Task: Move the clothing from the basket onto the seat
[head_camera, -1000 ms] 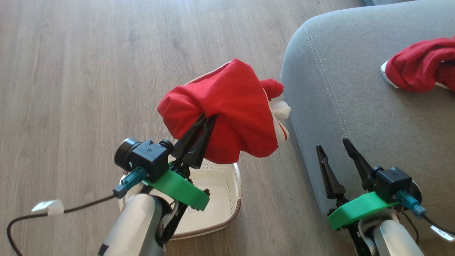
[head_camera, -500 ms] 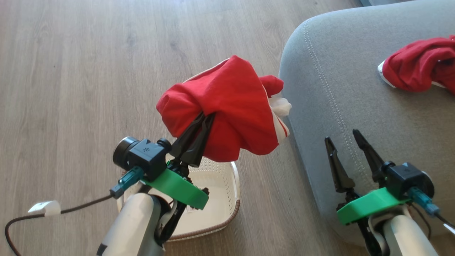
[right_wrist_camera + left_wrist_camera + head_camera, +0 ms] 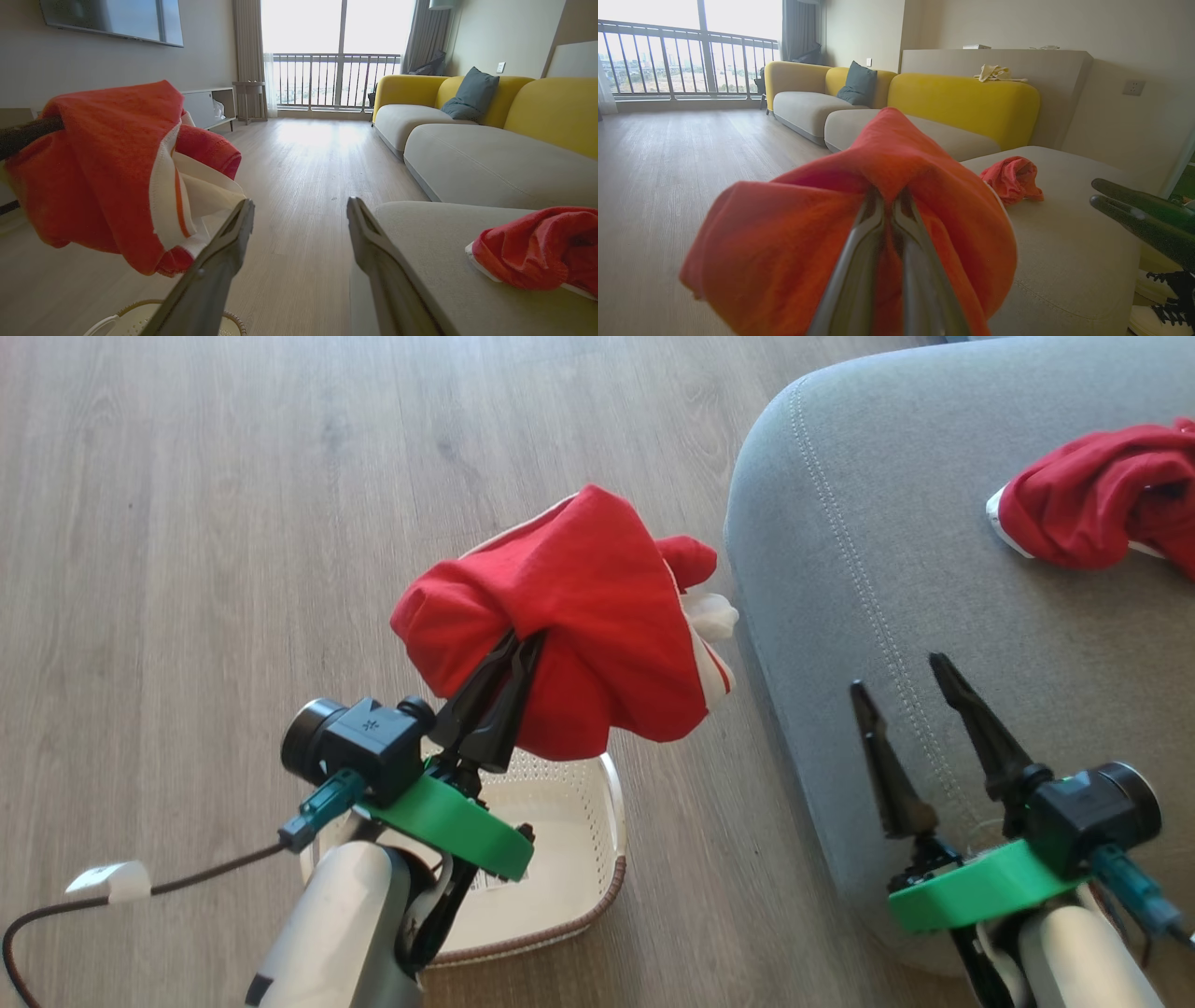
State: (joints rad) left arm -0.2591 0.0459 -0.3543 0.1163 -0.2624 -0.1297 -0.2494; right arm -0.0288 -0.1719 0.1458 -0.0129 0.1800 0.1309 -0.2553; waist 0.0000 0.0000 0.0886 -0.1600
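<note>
My left gripper point(image 3: 525, 639) is shut on a red garment with white trim point(image 3: 579, 635), which hangs bunched in the air above the white basket point(image 3: 611, 803) on the floor. In the left wrist view the closed fingers point(image 3: 859, 261) vanish into the red cloth point(image 3: 784, 252). A second red garment point(image 3: 1088, 509) lies crumpled on the grey seat point(image 3: 840, 569) at the right. My right gripper point(image 3: 898, 672) stands open over the seat's near corner, with nothing between its fingers. The right wrist view shows the held garment point(image 3: 107, 172) at the left and the lying one point(image 3: 537, 252) on the seat.
Wooden floor spans the left and far side. A dark cable with a white tag point(image 3: 107, 882) trails from my left arm. A yellow-backed sofa point(image 3: 962, 98) with a dark cushion runs along the wall. A low cabinet point(image 3: 205, 107) stands under a wall screen.
The left gripper with the red garment has drifted slightly left. The right gripper has risen a little over the seat's corner. The view has shifted a little.
</note>
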